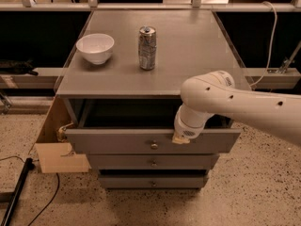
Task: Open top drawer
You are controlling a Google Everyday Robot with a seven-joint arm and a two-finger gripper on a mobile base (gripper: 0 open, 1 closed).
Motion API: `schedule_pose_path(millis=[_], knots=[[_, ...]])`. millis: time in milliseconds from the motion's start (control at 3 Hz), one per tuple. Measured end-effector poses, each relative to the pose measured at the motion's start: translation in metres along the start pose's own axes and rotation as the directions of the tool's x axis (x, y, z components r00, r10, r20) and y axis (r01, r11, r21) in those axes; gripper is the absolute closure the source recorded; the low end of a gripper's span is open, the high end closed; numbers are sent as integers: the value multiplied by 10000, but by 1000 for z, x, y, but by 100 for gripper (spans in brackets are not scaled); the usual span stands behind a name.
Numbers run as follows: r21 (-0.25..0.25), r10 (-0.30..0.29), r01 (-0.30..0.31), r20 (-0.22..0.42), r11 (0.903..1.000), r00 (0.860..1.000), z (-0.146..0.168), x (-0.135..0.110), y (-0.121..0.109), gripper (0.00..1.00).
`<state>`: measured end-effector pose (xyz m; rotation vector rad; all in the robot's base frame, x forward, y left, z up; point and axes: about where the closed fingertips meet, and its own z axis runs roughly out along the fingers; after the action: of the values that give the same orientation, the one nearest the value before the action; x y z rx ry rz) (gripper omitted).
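Note:
The top drawer [117, 142] is the widest grey front, with a small brass knob [154, 145] at its centre. It stands pulled out from the grey cabinet, and a dark interior shows behind its front. My gripper [181, 137] sits at the top edge of the drawer front, just right of the knob, under my white arm [235, 102] coming in from the right. The arm hides the gripper's upper part and part of the drawer's right side.
Two narrower grey drawers, middle [122, 162] and bottom [127, 181], are below. A white bowl [95, 47] and a silver can [147, 47] stand on the cabinet top [197, 55]. An open cardboard box stands at the cabinet's left. A black cable [14, 197] lies on the floor.

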<state>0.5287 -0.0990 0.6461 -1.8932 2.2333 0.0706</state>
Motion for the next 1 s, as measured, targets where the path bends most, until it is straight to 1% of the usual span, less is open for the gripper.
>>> schedule_pose_path(millis=[333, 667, 1000], knots=[[0, 0, 0, 0, 10000, 10000, -1, 0, 0, 94], [0, -1, 1, 0, 10000, 10000, -2, 0, 0, 0], [-1, -1, 1, 0, 10000, 10000, -2, 0, 0, 0]])
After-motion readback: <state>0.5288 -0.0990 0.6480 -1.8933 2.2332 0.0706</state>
